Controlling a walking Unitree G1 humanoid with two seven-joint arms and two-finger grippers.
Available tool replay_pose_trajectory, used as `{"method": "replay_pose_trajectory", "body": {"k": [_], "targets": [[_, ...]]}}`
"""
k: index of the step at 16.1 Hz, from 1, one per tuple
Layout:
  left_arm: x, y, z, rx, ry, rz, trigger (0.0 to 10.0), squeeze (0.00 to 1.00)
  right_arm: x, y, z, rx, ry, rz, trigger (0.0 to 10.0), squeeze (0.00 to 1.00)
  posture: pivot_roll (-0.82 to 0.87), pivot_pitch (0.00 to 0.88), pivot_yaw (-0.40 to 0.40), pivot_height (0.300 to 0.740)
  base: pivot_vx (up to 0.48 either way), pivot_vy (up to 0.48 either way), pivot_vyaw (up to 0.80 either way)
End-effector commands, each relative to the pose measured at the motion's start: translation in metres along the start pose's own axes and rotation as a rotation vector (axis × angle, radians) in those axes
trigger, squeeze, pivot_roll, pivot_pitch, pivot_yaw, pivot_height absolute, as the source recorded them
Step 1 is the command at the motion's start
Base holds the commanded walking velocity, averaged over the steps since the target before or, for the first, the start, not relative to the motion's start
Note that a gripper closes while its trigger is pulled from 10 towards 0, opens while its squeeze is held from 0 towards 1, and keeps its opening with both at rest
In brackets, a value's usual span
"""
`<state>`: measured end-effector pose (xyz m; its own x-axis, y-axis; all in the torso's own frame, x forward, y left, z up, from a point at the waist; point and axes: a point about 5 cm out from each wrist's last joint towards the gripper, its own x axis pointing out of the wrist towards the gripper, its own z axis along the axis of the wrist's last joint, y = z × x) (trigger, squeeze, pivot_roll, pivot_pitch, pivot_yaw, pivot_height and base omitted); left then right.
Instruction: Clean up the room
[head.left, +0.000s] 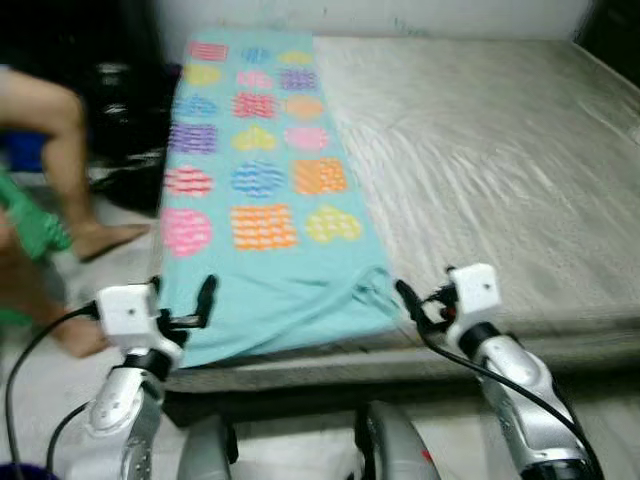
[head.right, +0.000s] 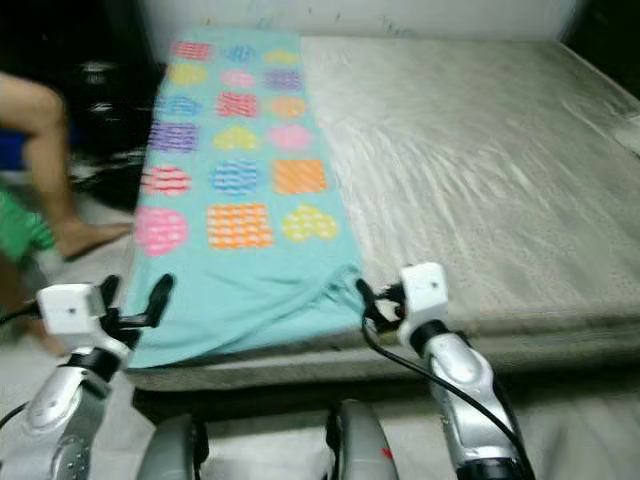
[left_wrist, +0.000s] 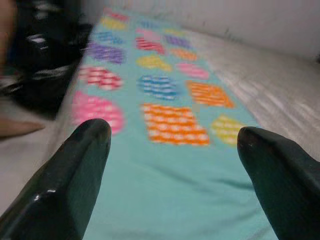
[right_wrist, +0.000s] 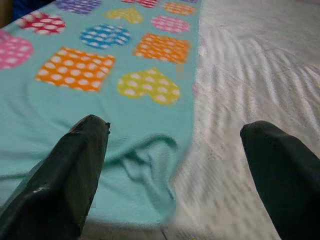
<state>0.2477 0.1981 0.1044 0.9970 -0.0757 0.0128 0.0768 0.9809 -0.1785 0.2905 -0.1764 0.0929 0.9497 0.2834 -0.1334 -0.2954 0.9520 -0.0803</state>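
Left eye view looks down on a wide bed (head.left: 500, 150) whose pale grey mattress takes up most of what lies ahead, and the bed serves as the landmark for everything else. A turquoise blanket (head.left: 260, 250) printed with bright hearts and squares in pink, orange, yellow, blue and purple lies lengthwise along the bed's left side, running from the far wall end to the near edge, where its plain hem is rumpled and hangs slightly over the mattress edge; the rest of the bed to the blanket's right is bare mattress. The left gripper (head.left: 205, 300) hovers just at the near left corner of the bed, over the blanket's near hem, and the left wrist view shows its two black fingers (left_wrist: 75, 170) spread wide apart with only blanket between them, holding nothing. The right gripper (head.left: 405, 300) sits at the bed's near edge beside the blanket's crumpled right corner, and the right wrist view shows its fingers (right_wrist: 65, 170) likewise parted, one above the blanket and the other above the bare mattress, gripping nothing. Off the bed's left side, a person's bare leg and foot (head.left: 70, 170) stand on the light floor (head.left: 120, 215), with dark bags (head.left: 125, 110) piled against the bed's far left side; the picture is somewhat blurred
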Motion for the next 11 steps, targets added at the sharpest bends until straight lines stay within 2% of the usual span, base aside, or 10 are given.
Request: {"method": "replay_pose_trajectory", "body": {"k": [1, 2, 6, 11], "targets": [[-0.0043, 0.0060, -0.0006, 0.007, 0.009, 0.018, 10.0, 0.00, 0.0030, 0.0059, 0.0037, -0.004, -0.018, 0.027, 10.0, 0.00, -0.03, 0.104, -0.056, 0.587, 0.352, 0.000, 0.80], [-0.0041, 0.0058, -0.0009, 0.006, 0.010, 0.017, 10.0, 0.00, 0.0031, 0.0058, 0.0034, -0.004, -0.018, 0.026, 10.0, 0.00, -0.03, 0.104, -0.056, 0.587, 0.349, 0.000, 0.80], [-0.0036, 0.0062, -0.0016, 0.001, 0.016, 0.019, 10.0, 0.00, 0.0034, 0.0050, 0.0027, 0.003, -0.013, 0.017, 10.0, 0.00, -0.03, 0.107, -0.058, 0.587, 0.334, 0.000, 0.00], [-0.0027, 0.0075, -0.0050, -0.001, 0.045, 0.023, 10.0, 0.00, 0.0035, 0.0023, 0.0000, -0.011, 0.008, 0.000, 10.0, 0.00, -0.03, 0.115, -0.057, 0.587, 0.000, 0.000, 0.00]]}}
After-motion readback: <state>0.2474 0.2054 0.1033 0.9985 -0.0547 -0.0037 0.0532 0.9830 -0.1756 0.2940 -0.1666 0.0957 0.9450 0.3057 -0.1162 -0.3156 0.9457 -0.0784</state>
